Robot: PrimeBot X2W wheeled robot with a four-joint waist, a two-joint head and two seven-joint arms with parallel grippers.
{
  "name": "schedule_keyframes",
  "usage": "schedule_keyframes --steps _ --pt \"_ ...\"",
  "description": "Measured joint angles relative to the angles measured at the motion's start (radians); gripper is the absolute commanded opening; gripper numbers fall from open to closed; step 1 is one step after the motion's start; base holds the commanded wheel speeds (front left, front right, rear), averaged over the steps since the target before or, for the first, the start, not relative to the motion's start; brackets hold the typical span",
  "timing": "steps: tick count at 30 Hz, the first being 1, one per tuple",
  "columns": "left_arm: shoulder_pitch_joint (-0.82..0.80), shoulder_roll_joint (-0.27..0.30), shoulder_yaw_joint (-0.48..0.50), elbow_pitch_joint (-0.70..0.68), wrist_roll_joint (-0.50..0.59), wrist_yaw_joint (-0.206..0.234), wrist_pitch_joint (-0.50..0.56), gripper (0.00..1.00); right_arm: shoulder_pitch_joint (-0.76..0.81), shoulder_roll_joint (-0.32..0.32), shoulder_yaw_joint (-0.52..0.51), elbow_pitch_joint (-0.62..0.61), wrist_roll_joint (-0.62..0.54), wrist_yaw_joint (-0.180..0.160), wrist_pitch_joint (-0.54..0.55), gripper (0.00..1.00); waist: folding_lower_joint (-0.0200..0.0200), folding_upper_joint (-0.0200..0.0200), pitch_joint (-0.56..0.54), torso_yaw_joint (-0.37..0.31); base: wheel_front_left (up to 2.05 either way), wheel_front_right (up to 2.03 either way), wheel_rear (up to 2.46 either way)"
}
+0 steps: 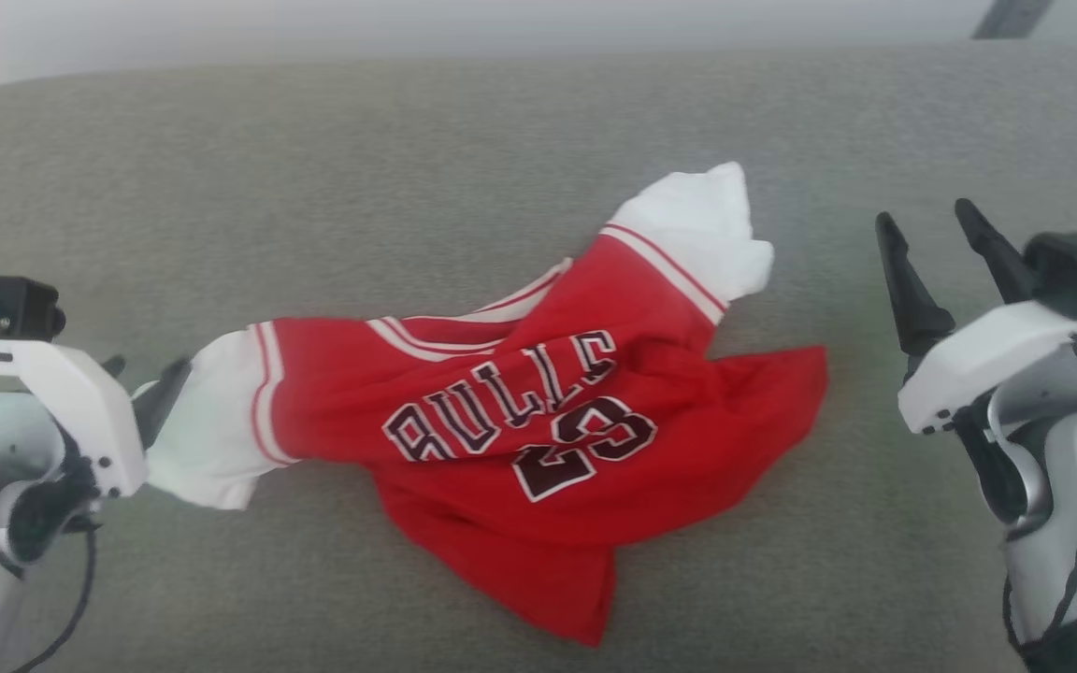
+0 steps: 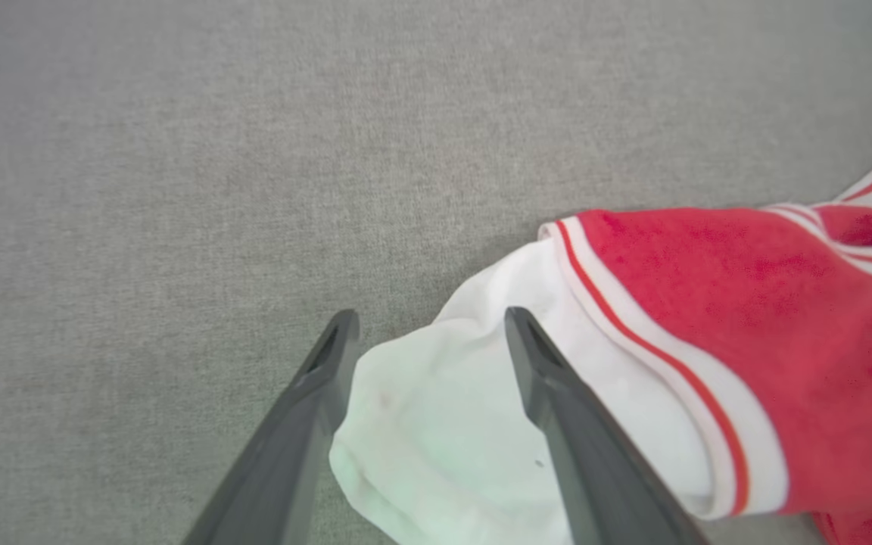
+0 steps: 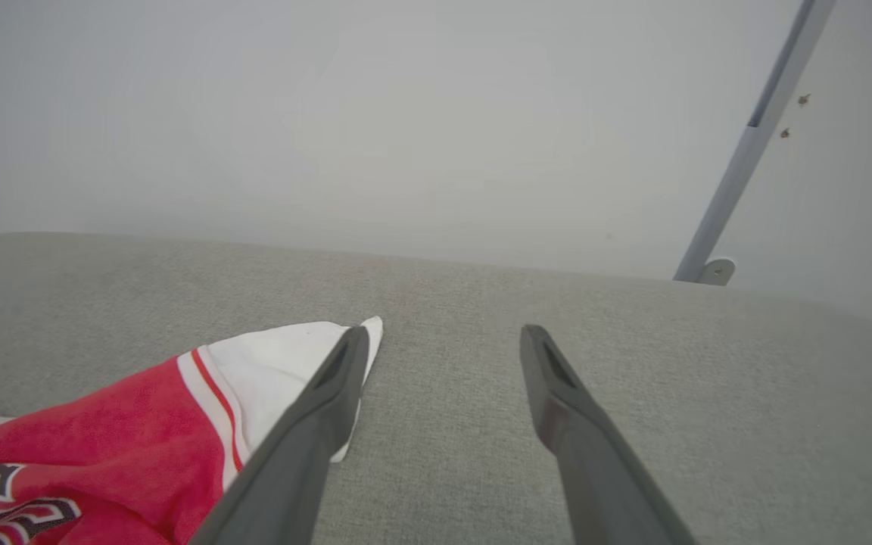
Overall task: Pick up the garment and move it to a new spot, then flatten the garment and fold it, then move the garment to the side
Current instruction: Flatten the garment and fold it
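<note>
My left gripper [image 2: 430, 318] is standing wide open, its 2 fingers straddling 1 white sleeve [image 2: 436, 431] of the garment [image 1: 501, 411], gripping nothing. The garment is lying crumpled on grey upholstery [image 1: 314, 187]. My right gripper [image 1: 925, 213] is hovering open, empty, beside it.

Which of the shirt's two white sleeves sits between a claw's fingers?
The sleeve on the robot's left: it lies between the fingers of the open left claw. The other sleeve, farther right, lies apart from the right claw.
</note>
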Motion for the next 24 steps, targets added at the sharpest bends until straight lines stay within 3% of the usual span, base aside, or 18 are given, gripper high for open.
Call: schedule_keyframes --steps 10,17,24 --pt "0.116 -0.060 0.059 -0.212 0.062 0.077 -0.328 1.00 -0.150 -0.107 0.150 0.210 0.095 0.000 0.166 1.00 0.0000 0.0000 -0.006 0.123 0.00 0.00 0.00" --pt "0.235 -0.119 0.102 -0.287 0.096 0.128 -0.576 1.00 -0.266 -0.171 0.213 0.389 0.175 0.001 0.267 1.00 0.0000 0.0000 0.001 0.209 0.00 0.00 0.00" --pt "0.306 -0.210 0.161 -0.324 0.144 0.141 -0.655 1.00 -0.370 -0.218 0.253 0.564 0.198 0.001 0.374 1.00 0.0000 0.0000 0.018 0.280 0.00 0.00 0.00"
